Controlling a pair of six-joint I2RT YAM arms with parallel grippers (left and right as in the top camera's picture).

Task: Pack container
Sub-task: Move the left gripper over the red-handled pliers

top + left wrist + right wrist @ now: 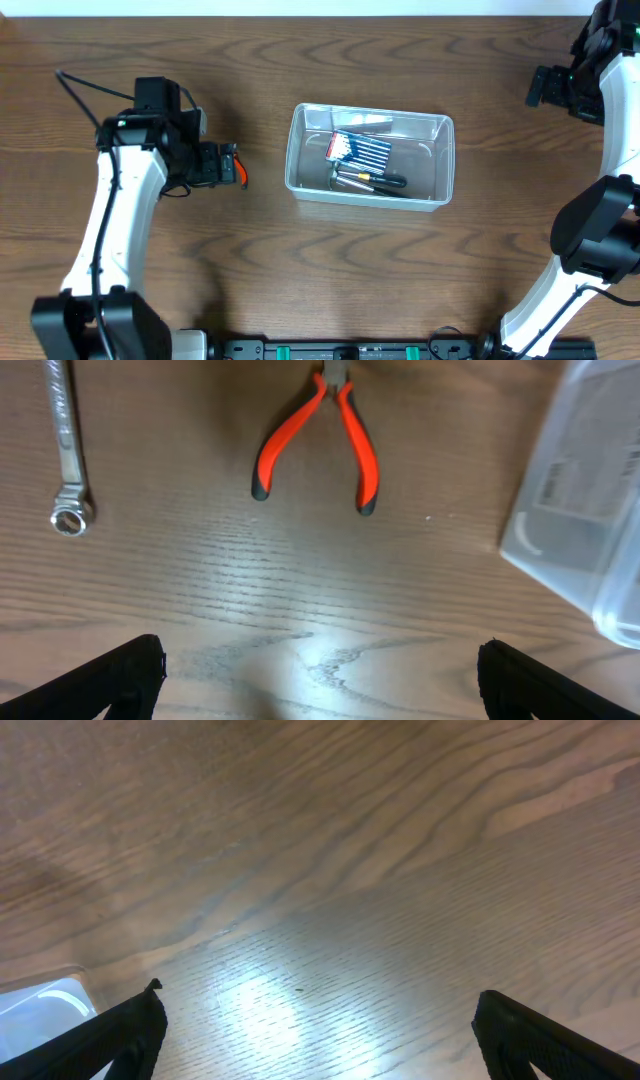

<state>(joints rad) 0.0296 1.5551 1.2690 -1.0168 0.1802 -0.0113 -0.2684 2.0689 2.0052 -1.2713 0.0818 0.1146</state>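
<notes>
The clear plastic container (pixel 447 160) stands at the table's middle. It holds a blue-striped pack (pixel 360 148) and a black-handled tool (pixel 375 181). My left gripper (pixel 215 164) is to the container's left, open and empty. In the left wrist view (pixel 320 685) it is above bare wood, with orange-handled pliers (pixel 318 445) ahead of it, a silver wrench (pixel 66 450) at the upper left and the container's corner (pixel 585 510) on the right. In the overhead view only the pliers' orange end (pixel 240 173) shows. My right gripper (pixel 540 86) is at the far right, open and empty.
The right wrist view shows my right gripper (pixel 315 1040) over bare wooden table, with a corner of the container (pixel 40 1008) at its lower left. The wrench is hidden under my left arm in the overhead view. A black rail (pixel 350 350) runs along the front edge.
</notes>
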